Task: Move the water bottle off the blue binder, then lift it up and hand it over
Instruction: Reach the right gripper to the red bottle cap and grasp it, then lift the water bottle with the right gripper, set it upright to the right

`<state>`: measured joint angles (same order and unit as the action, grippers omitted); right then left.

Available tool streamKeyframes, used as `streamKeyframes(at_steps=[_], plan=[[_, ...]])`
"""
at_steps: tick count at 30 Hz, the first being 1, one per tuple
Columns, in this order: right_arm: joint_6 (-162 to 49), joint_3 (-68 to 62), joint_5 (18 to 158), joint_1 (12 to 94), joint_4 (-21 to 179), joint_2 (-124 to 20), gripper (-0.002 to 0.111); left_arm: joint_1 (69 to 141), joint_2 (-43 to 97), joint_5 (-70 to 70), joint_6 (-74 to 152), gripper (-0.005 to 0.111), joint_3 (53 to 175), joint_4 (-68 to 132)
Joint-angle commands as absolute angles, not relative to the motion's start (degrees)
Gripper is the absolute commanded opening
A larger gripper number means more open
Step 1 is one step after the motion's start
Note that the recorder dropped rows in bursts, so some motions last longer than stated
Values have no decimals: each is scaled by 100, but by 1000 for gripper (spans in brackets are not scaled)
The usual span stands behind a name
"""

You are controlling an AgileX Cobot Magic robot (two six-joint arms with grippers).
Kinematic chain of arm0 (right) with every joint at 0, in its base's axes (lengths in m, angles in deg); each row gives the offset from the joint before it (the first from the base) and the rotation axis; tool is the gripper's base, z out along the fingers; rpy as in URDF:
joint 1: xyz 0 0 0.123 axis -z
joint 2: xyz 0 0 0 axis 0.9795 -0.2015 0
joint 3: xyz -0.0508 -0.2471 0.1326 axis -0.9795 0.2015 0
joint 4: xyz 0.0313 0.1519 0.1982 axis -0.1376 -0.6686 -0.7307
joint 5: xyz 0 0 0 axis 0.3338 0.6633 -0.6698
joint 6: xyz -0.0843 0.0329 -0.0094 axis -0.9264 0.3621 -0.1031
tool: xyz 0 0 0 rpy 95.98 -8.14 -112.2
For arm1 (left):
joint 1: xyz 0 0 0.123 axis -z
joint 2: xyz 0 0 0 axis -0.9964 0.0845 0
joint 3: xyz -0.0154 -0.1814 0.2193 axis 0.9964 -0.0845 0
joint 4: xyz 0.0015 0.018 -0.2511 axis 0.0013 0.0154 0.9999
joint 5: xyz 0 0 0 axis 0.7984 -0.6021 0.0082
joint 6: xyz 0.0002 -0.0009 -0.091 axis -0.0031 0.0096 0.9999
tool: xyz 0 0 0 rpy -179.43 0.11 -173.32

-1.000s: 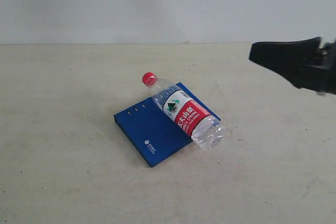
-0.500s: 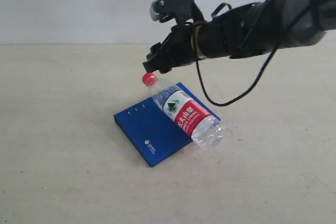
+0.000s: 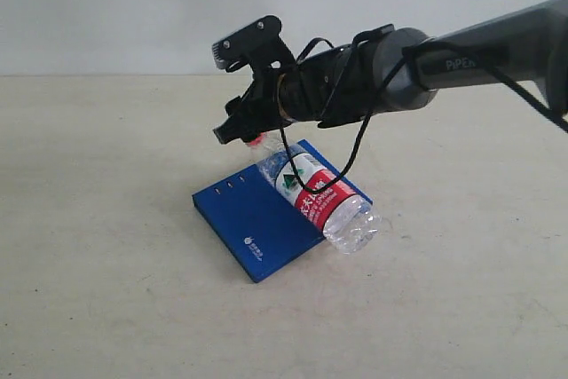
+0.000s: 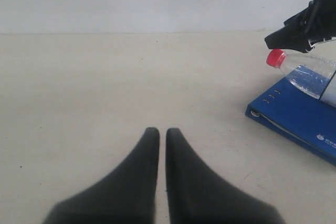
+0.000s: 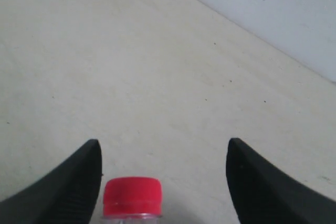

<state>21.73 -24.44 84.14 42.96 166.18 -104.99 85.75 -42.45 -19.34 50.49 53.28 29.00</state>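
Note:
The water bottle [image 3: 321,197] lies on its side across the blue binder [image 3: 253,215], its clear base hanging past the binder's right edge. My right gripper [image 3: 232,128] hovers just over the red-capped neck, reaching in from the right. In the right wrist view that gripper [image 5: 164,148] is open, and the red cap [image 5: 132,196] sits between the fingers, close to one finger [image 5: 79,182]. The left wrist view shows the left gripper [image 4: 158,130] shut and empty over bare table, with the cap [image 4: 274,57] and the binder [image 4: 302,119] off to one side.
A pale wall [image 3: 133,6] rises behind the beige table [image 3: 106,290]. The right arm [image 3: 461,64] and its dangling cable [image 3: 342,166] stretch across the bottle from the right side.
The right arm has swept in from the right edge and moved leftward and lower, until its open fingers straddle the bottle's cap. Bottle and binder have not moved.

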Motion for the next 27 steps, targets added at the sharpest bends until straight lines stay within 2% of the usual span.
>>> streamKeyframes(at_steps=[1, 16, 18, 20, 21, 22, 24, 27], plan=[[2063, -2475, 8273, 4287, 16459, -10619, 61, 8566, -4251, -1860, 5027, 4, 5337, 2866], [1961, -2149, 8185, 4238, 16327, -10667, 60, 8566, -4251, -1845, 5027, 4, 5337, 2866], [1961, -2149, 8196, 4238, 16314, -10657, 53, 8566, -4251, -1845, 5027, 4, 5337, 2866], [1961, -2149, 8196, 4238, 16314, -10647, 39, 8566, -4251, -1845, 5027, 4, 5337, 2866], [1961, -2149, 8196, 4238, 16314, -10647, 31, 8566, -4251, -1845, 5027, 4, 5337, 2866], [1939, -2149, 8196, 4238, 16314, -10646, 16, 8566, -4251, -1845, 5027, 4, 5337, 2866], [1842, -2149, 8070, 4238, 16314, -10586, 2, 8566, -4251, -1845, 5027, 4, 5337, 2866], [1749, -2149, 7439, 4249, 16336, -10324, 0, 8566, -4251, -1845, 5027, 4, 5337, 2866]])
